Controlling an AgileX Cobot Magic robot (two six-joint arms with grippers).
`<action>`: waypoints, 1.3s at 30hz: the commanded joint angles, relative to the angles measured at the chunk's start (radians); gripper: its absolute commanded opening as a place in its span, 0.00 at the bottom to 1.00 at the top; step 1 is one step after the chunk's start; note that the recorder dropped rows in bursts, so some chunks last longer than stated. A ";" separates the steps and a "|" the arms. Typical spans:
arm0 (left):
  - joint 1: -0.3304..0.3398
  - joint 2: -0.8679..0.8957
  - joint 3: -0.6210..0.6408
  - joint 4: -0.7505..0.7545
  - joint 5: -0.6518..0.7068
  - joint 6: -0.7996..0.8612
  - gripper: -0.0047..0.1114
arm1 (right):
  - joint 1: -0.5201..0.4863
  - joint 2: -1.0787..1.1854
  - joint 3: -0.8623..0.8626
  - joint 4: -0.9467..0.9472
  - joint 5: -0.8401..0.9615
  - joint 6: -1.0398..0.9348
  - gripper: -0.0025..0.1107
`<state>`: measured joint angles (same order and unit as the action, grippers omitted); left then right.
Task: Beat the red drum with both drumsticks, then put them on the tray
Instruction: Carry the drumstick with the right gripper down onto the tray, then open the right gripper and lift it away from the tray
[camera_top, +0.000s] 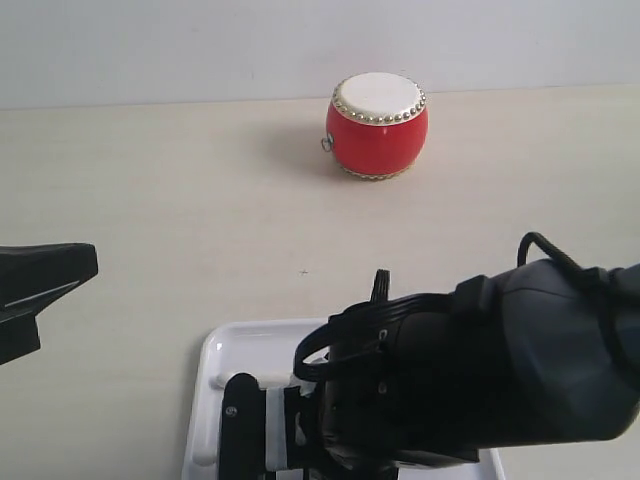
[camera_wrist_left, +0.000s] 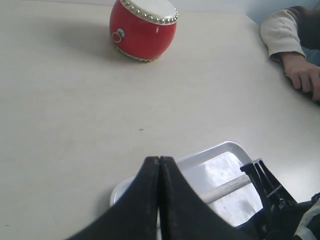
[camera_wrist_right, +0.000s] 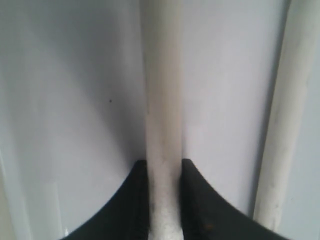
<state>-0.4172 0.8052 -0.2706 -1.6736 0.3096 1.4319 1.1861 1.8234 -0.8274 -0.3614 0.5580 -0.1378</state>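
Observation:
The red drum (camera_top: 377, 125) (camera_wrist_left: 143, 27) stands upright at the far side of the table, away from both grippers. The white tray (camera_top: 215, 370) (camera_wrist_left: 215, 148) lies at the near edge. My right gripper (camera_wrist_right: 162, 165) is low over the tray floor (camera_wrist_right: 75, 100), shut on one pale drumstick (camera_wrist_right: 161, 100) (camera_wrist_left: 227, 188). A second drumstick (camera_wrist_right: 282, 125) lies alongside it on the tray. My left gripper (camera_wrist_left: 159, 160) (camera_top: 90, 262) is shut with nothing in it, left of the tray. In the exterior view the right arm (camera_top: 480, 380) hides most of the tray.
A person's sleeved arm and hand (camera_wrist_left: 300, 75) rest on the table's far right edge. Bare pale tabletop (camera_top: 250, 220) lies between the drum and the tray.

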 joint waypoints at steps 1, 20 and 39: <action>-0.001 -0.007 -0.007 -0.007 -0.004 -0.001 0.04 | 0.001 0.016 0.003 0.003 -0.012 0.012 0.04; -0.001 -0.007 -0.007 -0.007 -0.004 -0.001 0.04 | 0.001 -0.008 0.003 0.012 0.070 0.071 0.29; -0.001 -0.326 -0.008 0.270 0.096 -0.180 0.04 | 0.001 -0.802 0.267 0.110 -0.030 0.482 0.02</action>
<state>-0.4172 0.5259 -0.2706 -1.4949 0.3873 1.3374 1.1861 1.1188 -0.6143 -0.2569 0.5814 0.2888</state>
